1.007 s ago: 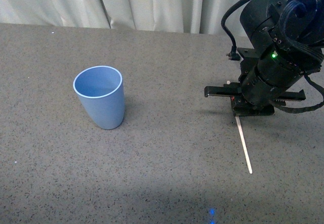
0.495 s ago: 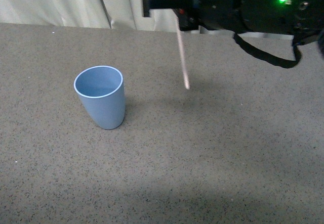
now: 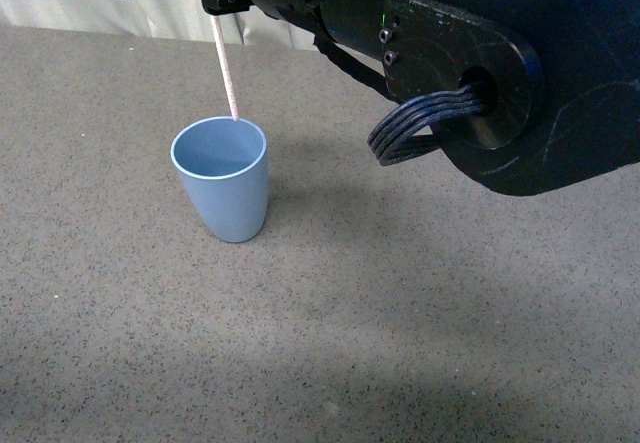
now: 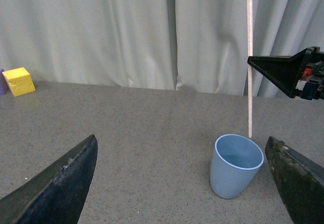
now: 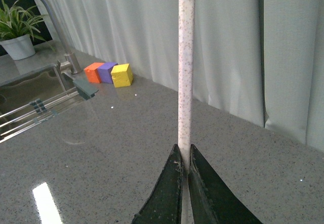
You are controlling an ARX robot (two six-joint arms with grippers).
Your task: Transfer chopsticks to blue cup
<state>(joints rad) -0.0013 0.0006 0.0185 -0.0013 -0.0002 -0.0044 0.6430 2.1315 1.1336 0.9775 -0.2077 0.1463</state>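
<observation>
The blue cup (image 3: pixel 221 179) stands upright on the grey counter; it also shows in the left wrist view (image 4: pixel 236 165). My right gripper (image 3: pixel 212 3) is high at the top of the front view, shut on the chopsticks (image 3: pixel 225 71), a thin cream stick hanging almost upright. Its lower tip sits just at the cup's far rim. In the left wrist view the chopsticks (image 4: pixel 249 62) stand above the cup's far rim. In the right wrist view the chopsticks (image 5: pixel 186 72) are pinched between the fingers of my right gripper (image 5: pixel 185 155). My left gripper (image 4: pixel 182 150) is open, its fingers on either side of the cup, short of it.
The right arm's black body (image 3: pixel 480 73) fills the upper right of the front view. White curtains (image 4: pixel 126 32) hang behind the counter. A yellow block (image 4: pixel 18 81) sits far off; orange, purple and yellow blocks (image 5: pixel 108 73), a sink (image 5: pixel 30 97) and tap show in the right wrist view.
My right gripper has lifted the chopsticks off the counter and carried them left, from the right side to above the blue cup's rim. The cup stands as before.
</observation>
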